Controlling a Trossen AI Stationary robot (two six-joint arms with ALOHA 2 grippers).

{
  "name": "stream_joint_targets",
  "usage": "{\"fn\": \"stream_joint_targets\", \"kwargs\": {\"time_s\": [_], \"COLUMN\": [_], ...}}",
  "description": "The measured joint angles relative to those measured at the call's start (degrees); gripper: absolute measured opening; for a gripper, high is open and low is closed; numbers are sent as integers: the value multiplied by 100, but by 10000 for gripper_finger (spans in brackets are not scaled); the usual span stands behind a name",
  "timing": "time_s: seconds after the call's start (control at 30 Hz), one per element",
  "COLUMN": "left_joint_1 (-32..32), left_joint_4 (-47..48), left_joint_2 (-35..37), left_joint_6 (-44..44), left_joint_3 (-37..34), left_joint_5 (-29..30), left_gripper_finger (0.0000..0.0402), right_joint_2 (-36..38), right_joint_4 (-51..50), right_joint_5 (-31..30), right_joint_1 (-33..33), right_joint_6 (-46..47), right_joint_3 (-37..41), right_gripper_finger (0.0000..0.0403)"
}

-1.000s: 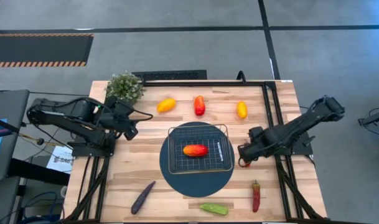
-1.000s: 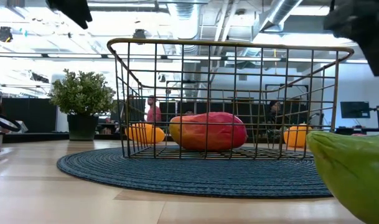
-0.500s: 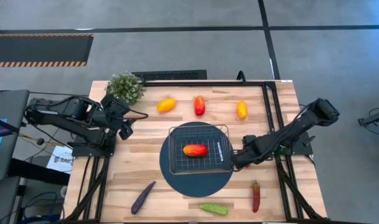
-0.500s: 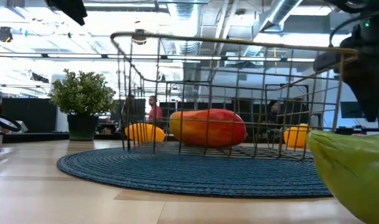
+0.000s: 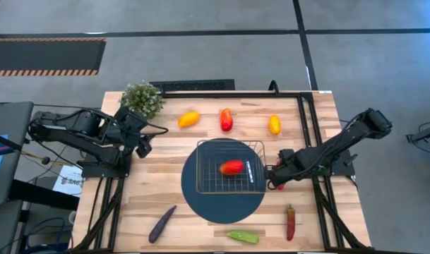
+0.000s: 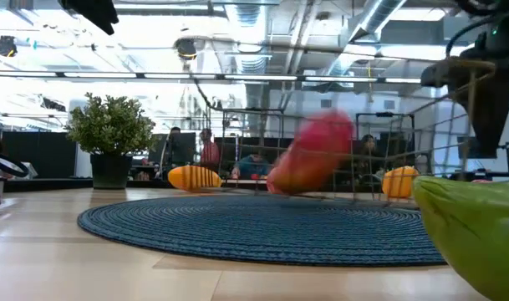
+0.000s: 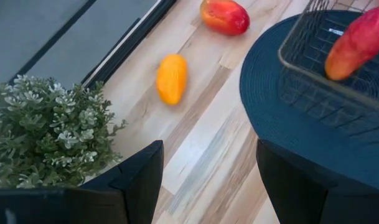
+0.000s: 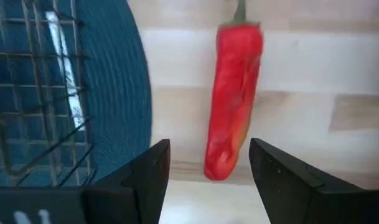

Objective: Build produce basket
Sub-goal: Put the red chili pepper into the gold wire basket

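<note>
The wire basket (image 5: 200, 152) sits on the round dark-blue mat (image 5: 200, 201) and looks tipped and blurred in the low view. A red-orange pepper (image 5: 231, 167) (image 6: 313, 159) (image 7: 357, 40) lies inside it. My right gripper (image 5: 275, 180) (image 8: 208, 180) is open at the basket's right side (image 8: 33, 93). A long red pepper (image 8: 229, 93) lies on the wood just ahead of its fingers, which hang above the table without touching it. My left gripper (image 5: 145, 144) (image 7: 208, 180) is open and waits by the potted plant. My right gripper stands right beside the basket's right wall (image 8: 77, 130), with one finger (image 8: 149, 180) next to the wire. I cannot tell whether it touches the basket.
On the far part of the table lie a yellow-orange pepper (image 5: 188, 118), a red one (image 5: 227, 119) and an orange one (image 5: 274, 124). Near the front edge lie a purple one (image 5: 162, 224), a green one (image 5: 242, 236) and a red chili (image 5: 290, 222). The plant (image 5: 141, 97) stands at the far left.
My right gripper went left to the basket's near right corner, then drew back a little to the right. The basket tipped and slid slightly toward the far right on the mat. The pepper inside rolled toward the basket's right side.
</note>
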State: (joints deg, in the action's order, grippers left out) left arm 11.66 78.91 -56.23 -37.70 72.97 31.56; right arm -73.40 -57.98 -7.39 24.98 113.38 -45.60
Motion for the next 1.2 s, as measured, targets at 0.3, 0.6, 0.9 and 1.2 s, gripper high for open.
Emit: {"fn": "stream_joint_targets", "kwargs": {"time_s": [0.3, 0.6, 0.9, 1.2], "left_joint_1": [0, -2, 0, -2], "left_joint_4": [0, 2, 2, 2], "left_joint_2": [0, 0, 0, 0], "left_joint_6": [-114, -159, -153, -155], "left_joint_3": [0, 0, 0, 0], "left_joint_5": [65, 63, 63, 63], "left_gripper_finger": [240, 240, 240, 240], "right_joint_2": [225, 127, -9, -11], "right_joint_4": [-58, -331, -100, 550], "right_joint_5": [-220, -211, -178, -174], "right_joint_1": [-5, 80, 321, 502], "right_joint_6": [-294, -282, 109, 471], "right_joint_3": [-2, -4, 194, 656], "right_gripper_finger": [234, 229, 230, 230]}}
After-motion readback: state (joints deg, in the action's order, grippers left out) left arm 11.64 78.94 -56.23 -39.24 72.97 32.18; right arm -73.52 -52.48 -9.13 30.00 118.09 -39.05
